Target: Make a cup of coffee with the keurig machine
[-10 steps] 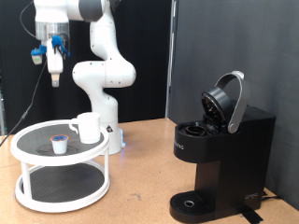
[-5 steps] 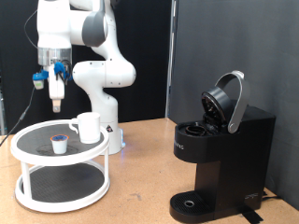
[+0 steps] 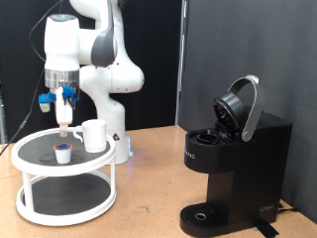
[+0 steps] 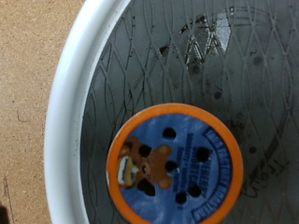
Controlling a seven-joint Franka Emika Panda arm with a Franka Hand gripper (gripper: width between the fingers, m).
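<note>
Keurig machine: the keurig machine (image 3: 234, 164) stands on the wooden table (image 3: 149, 183) at the exterior view's right, lid raised and tilted back, pod chamber exposed, drip base bare.
Cup: the cup (image 3: 94, 135) sits upright on the top tier of a white two-tier round stand (image 3: 65, 175) at the exterior view's left, handle toward the left.
Pod: a small pod (image 3: 62, 152) with a blue top rests on the same tier, just beside the cup and apart from it.
Gripper: the gripper (image 3: 64, 121) hangs above the top tier, over the pod and near the cup, touching neither. Fingers point down. Opening cannot be told from the exterior view, and nothing shows between the fingers.
Exterior view only: arm, machine, cup, table and both tiers of the stand.
Wrist view only: close look down onto the pod lid (image 4: 175, 165), orange-rimmed with a blue face, a brown bear figure and dark dots; dark mesh tier surface; white rim of the stand (image 4: 65, 103); wood grain beyond it. No fingers appear in this view.
</note>
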